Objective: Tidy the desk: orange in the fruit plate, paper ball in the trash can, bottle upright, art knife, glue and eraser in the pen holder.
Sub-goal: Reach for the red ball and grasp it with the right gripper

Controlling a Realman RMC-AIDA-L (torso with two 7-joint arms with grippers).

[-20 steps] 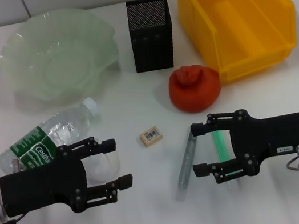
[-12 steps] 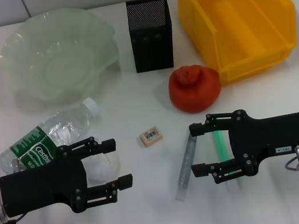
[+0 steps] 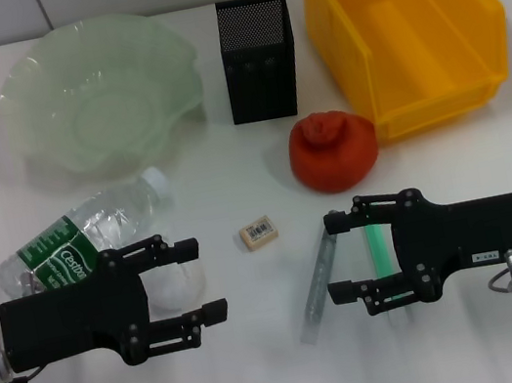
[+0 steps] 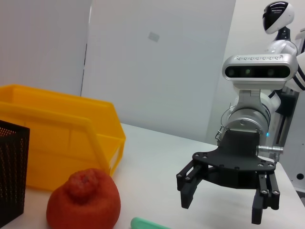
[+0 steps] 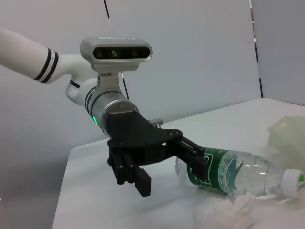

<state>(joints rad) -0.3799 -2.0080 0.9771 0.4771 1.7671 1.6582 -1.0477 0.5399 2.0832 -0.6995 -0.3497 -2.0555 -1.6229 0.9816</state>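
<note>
Both grippers have their jaws apart and hold nothing. The left gripper (image 3: 207, 277) sits at the lower left of the head view, fingers pointing toward the centre; between and beneath its open fingers lies the crumpled white paper ball (image 3: 176, 287), partly hidden by the black linkage. Just above the gripper body, the bottle (image 3: 85, 232) lies on its side with its white cap aimed toward the upper right and its green label facing up.

The right gripper (image 3: 337, 256) sits at the lower right of the frame, fingers pointing left — mirror to the other. The green glue stick (image 3: 377, 245) lies on the table beneath its fingers, seen through the gap in the linkage. Just left of the fingertips, the art knife (image 3: 316, 280) lies at a slant, its upper end close to the upper finger. The eraser (image 3: 257, 233) rests near the centre of the frame, between the two grippers and slightly above them.

Above the right gripper, the orange (image 3: 332, 149) sits on the table, close to the lower left corner of the yellow trash can (image 3: 462, 11) at the upper right. The black mesh pen holder (image 3: 258, 57) stands upright at top centre — the pale green fruit plate (image 3: 36, 71) fills the upper left.
</note>
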